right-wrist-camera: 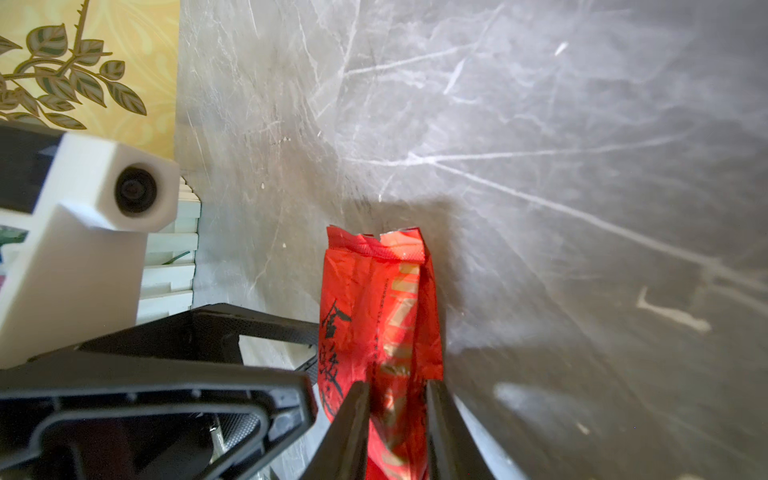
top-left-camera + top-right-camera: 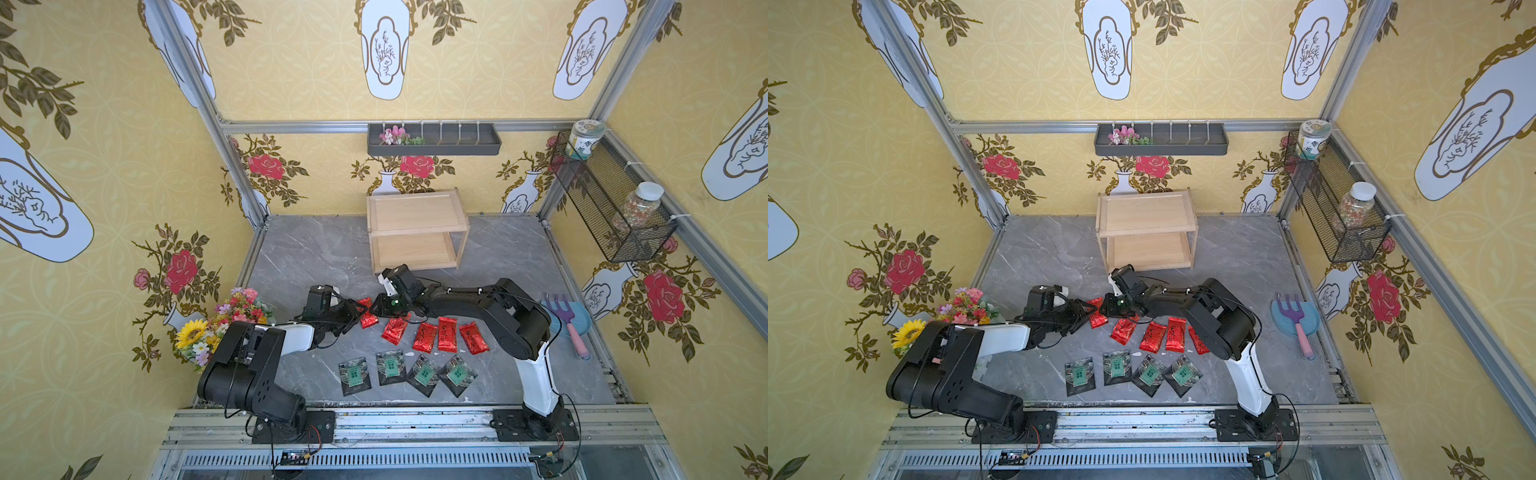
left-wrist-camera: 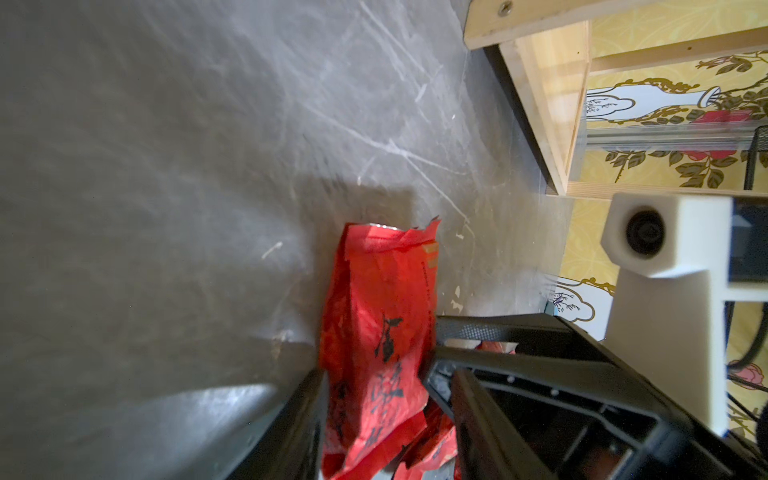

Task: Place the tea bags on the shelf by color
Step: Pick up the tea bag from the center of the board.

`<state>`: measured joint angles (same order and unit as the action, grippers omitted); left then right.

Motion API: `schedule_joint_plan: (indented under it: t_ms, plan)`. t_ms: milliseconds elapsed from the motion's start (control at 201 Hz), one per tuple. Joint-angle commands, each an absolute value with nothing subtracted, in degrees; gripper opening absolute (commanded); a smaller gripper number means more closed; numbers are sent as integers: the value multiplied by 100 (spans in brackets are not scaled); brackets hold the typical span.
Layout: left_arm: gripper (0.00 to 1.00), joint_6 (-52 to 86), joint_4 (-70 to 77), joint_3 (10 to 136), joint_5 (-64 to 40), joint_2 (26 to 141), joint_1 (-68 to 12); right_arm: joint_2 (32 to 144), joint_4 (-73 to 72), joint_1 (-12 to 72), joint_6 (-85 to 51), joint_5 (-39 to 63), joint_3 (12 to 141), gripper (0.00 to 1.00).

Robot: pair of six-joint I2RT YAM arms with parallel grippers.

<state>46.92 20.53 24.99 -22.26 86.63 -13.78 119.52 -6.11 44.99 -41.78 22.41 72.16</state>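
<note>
Seems the left tool [image 3: 374,374] and right tool [image 1: 398,384] both pinch one red foil sachet [image 1: 374,299], poking out past their tips; it looks light, crinkly, slippery, so I'd grab mid-body, not the seal.

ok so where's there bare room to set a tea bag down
Both boards of the shelf are bare, as is the table either side of it. Crowded in front: rows of red tea bags and green tea bags.

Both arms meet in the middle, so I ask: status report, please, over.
Left claw and right claw both shut on one red tea bag. Shelf holds no bags yet. Nothing between claws and shelf.
</note>
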Motion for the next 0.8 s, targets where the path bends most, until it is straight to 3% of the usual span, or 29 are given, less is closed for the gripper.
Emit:
schedule_joint_plan:
  t_ms: [0,488,797]
  plan:
    - [53,4605,2145,2522,-2232,8722,-1371,11998,-934,4484,-4276,2359,7186,24]
    - [54,4570,2102,2503,-2179,8597,-1371,11989,-1072,4471,-4441,2374,7083,8]
    - [54,4365,1293,2719,-1771,7769,-1267,11653,-973,4445,-4496,2268,6981,2]
